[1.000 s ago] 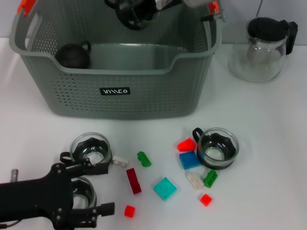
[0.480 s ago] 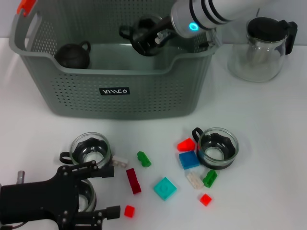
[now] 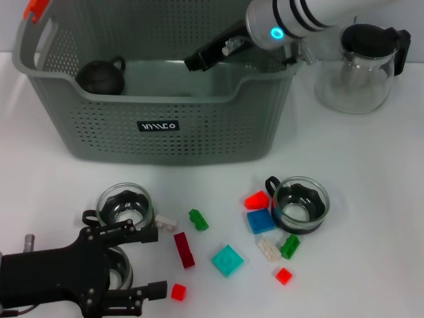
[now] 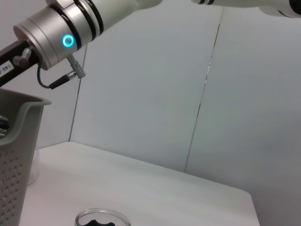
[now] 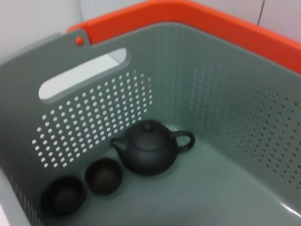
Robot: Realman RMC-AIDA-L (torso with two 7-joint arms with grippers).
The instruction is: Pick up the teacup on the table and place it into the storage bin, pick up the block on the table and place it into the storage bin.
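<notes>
teapot (image 5: 148, 153) in storage bin (image 3: 159, 136), glass pitcher (image 3: 364, 66) beside, blocks (image 3: 228, 260) scattered

The right arm reaches in from the upper right, its right gripper (image 3: 199, 61) angled down, fingers hidden, perhaps closed. The left gripper (image 3: 147, 264) sits low at left, its black fingers spread apart.

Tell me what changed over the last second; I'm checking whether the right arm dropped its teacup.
The right gripper, which held a glass teacup over the storage bin half a second ago, now shows no cup; where it went is hidden. The left gripper held still near the two left teacups. The table's blocks and the right teacup stayed.
</notes>
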